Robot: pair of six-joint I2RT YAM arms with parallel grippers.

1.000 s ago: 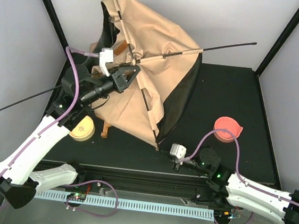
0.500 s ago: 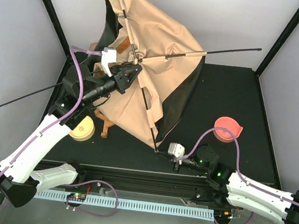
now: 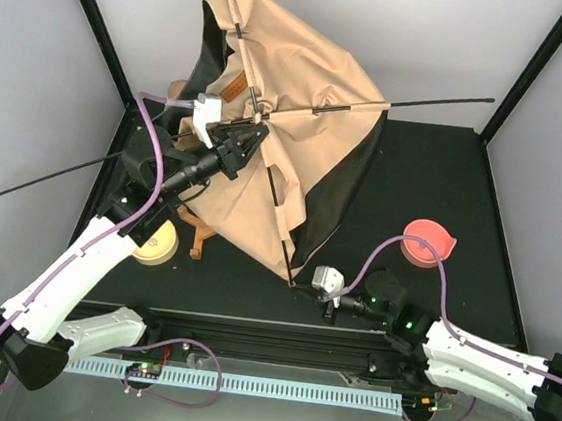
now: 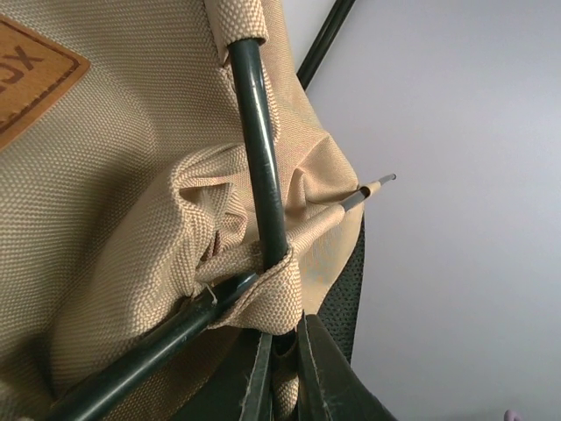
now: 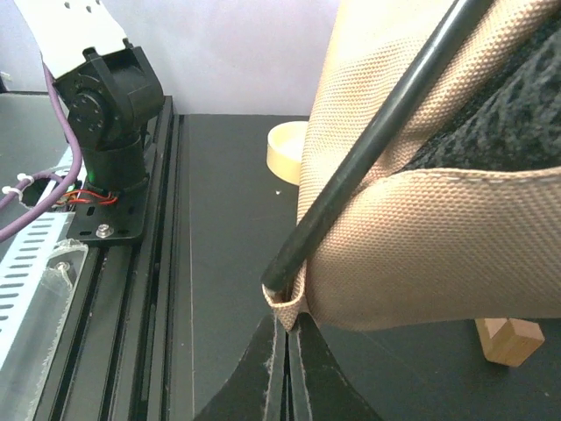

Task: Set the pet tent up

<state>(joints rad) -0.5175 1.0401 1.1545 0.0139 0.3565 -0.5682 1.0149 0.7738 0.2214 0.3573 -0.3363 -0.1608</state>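
well, my left gripper (image 3: 257, 131) is closed on the tan canvas pet tent (image 3: 304, 82), pinching a bunched fold of cloth right where the thin black poles (image 3: 434, 98) cross at its peak. in my left wrist view the fingertips (image 4: 263, 368) squeeze that fold just under the crossing, with one pole running up through a canvas sleeve and another slanting off to the lower left. the brown leather label (image 4: 31, 74) sits on the canvas up and to the left of the crossing.

my right gripper (image 3: 301, 283) is shut too, nipping the tent's near bottom corner. in the right wrist view its fingertips (image 5: 273, 355) meet on the lower edge of the small canvas pocket that takes a pole's end.

the tent stands half spread, tilted over the far left part of the black table (image 3: 435, 177), its black lining showing along the right edge and pole ends jutting past the cloth. a round pale-yellow dish (image 3: 154, 244) lies near the tent's left edge, beside my left arm. a coral-pink round dish (image 3: 428, 241) sits well apart on the right.
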